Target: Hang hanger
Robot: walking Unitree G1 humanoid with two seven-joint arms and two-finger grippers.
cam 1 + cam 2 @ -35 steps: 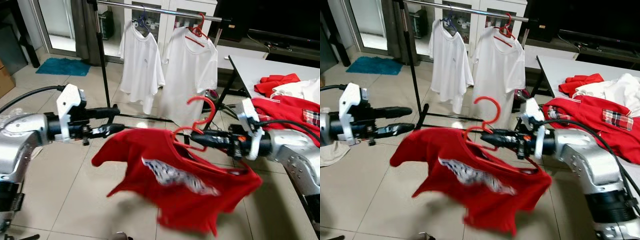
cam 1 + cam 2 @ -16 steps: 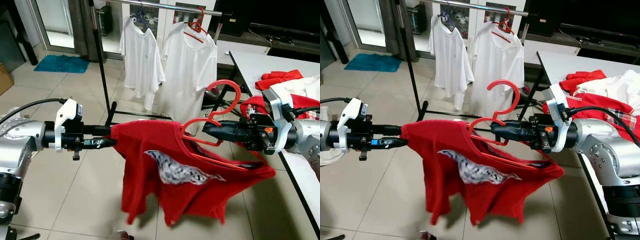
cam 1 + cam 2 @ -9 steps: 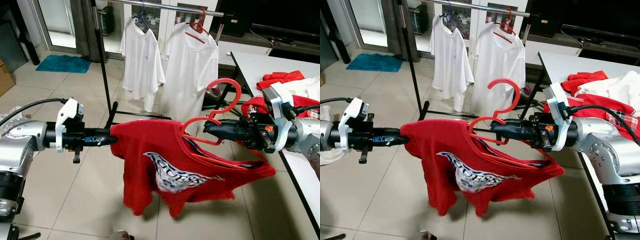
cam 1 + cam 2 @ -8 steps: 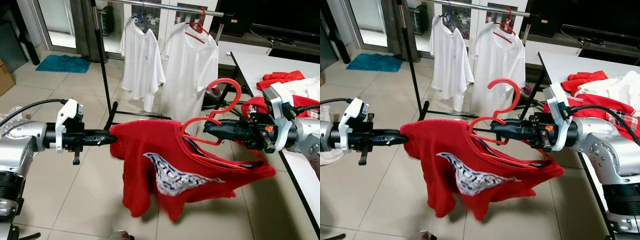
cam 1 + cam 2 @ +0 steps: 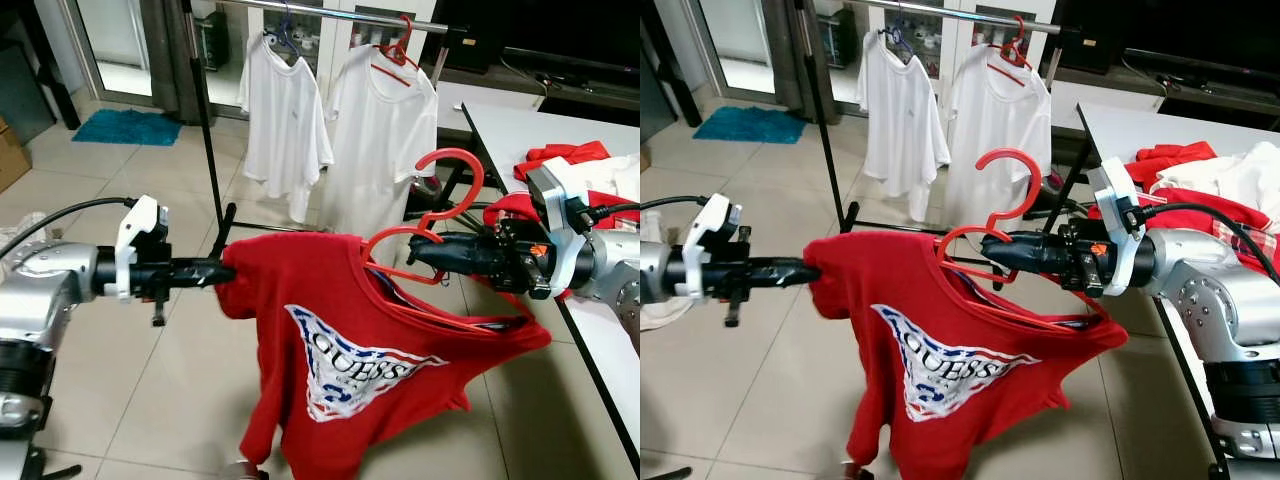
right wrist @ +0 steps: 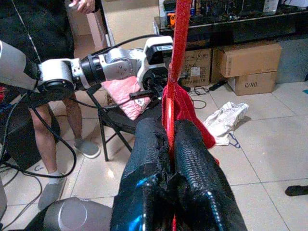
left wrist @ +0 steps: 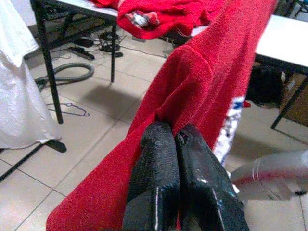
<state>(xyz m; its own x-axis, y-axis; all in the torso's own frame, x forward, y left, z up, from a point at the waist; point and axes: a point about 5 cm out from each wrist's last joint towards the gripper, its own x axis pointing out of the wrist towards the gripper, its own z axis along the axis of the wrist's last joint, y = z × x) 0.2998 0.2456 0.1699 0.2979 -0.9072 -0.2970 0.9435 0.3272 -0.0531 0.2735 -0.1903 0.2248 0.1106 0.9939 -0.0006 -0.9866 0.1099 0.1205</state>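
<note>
- The red T-shirt (image 5: 350, 340) is soft, matt knit cloth with a smoother printed emblem on the chest.
- The red hanger (image 5: 440, 215) looks like smooth, slightly glossy plastic.
- The left gripper's fingers (image 7: 159, 163) are black with a fine, grainy rubber-like texture; the right gripper's fingers (image 6: 192, 159) show the same rough pattern with a faint sheen.
- Both arms have brushed silver metal shells with white plastic wrist housings.
- The clothes rack (image 5: 205, 120) is dark, matt metal with a shinier top bar.
- The white T-shirts (image 5: 375, 150) are thin, matt cloth.
- The floor (image 5: 130, 380) is pale, glossy tile.
- The tabletop (image 5: 520, 125) is smooth and white.
</note>
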